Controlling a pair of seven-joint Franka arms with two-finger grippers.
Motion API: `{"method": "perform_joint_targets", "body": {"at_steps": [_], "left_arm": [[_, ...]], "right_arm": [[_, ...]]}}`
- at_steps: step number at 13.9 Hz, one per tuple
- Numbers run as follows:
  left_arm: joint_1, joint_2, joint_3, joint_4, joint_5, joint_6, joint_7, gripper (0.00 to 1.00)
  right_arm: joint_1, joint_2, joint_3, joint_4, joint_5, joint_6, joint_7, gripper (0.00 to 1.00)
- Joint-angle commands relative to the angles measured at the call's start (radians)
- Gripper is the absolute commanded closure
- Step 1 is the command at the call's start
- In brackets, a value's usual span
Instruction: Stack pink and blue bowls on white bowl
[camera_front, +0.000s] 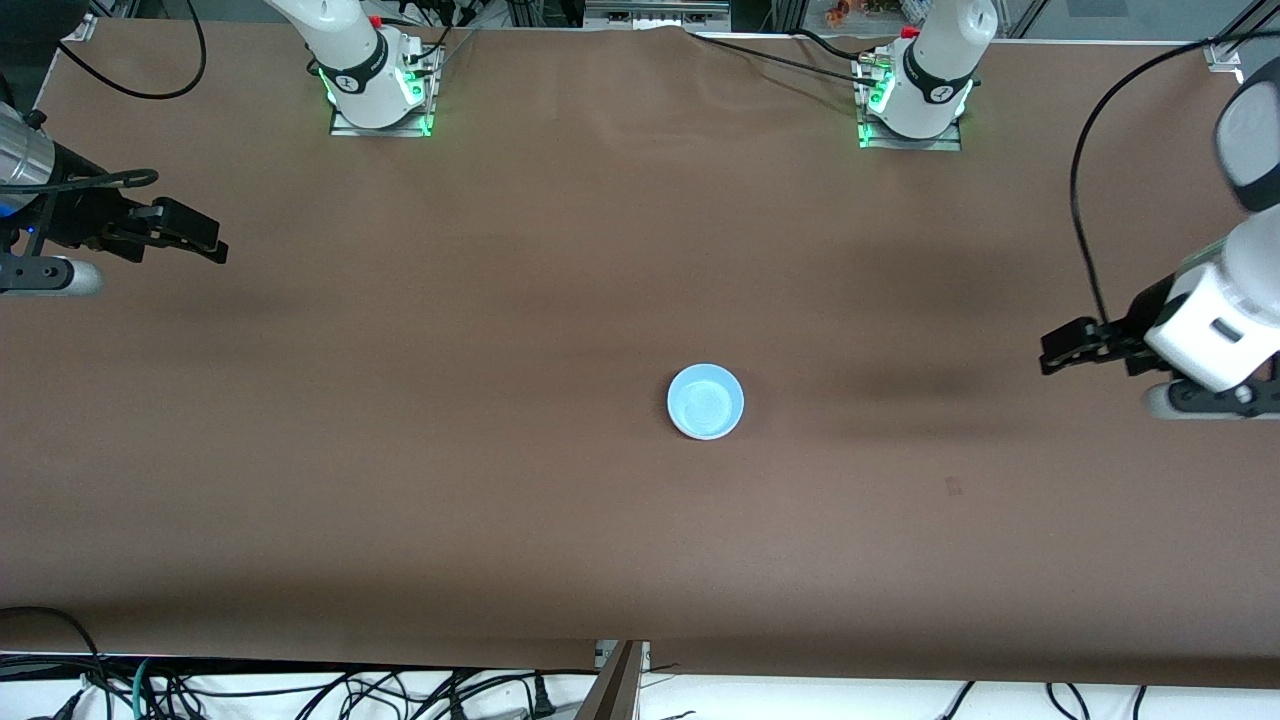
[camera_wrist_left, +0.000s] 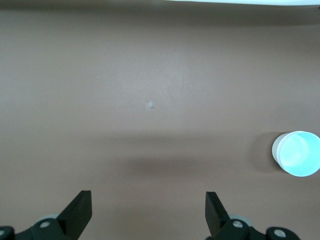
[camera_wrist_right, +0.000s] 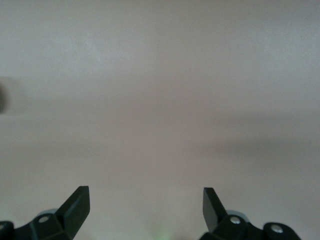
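1. Seeing only the blue bowl (camera_front: 706, 401), stacked just right of frame centre; the white wall under it is partly visible.
2. Left gripper (camera_front: 1050, 352) at right edge and right gripper (camera_front: 215, 243) at left edge both stand apart, empty; I keep them away from the stack.

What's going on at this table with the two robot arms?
Right now nothing is being handled. A blue bowl sits near the middle of the brown table, apparently on top of a white one; no pink bowl shows. The left gripper hangs open over the left arm's end of the table, and the right gripper hangs open over the right arm's end. Both are empty.
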Motion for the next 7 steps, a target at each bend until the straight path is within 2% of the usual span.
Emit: {"method": "perform_joint_targets", "body": {"at_steps": [1, 3, 7], "left_arm": [[0.002, -0.109, -0.006, -0.124, 0.010, -0.008, -0.018, 0.00], [0.007, -0.132, -0.009, -0.150, 0.009, -0.008, -0.008, 0.00], [0.005, -0.103, -0.008, -0.136, 0.007, -0.008, -0.007, 0.00]], "right_arm": [[-0.007, -0.014, 0.006, -0.018, -0.020, 0.016, -0.025, 0.00], [-0.007, -0.013, 0.006, -0.004, -0.030, 0.017, -0.045, 0.00], [-0.006, -0.013, 0.006, -0.004, -0.040, 0.019, -0.052, 0.00]]}}
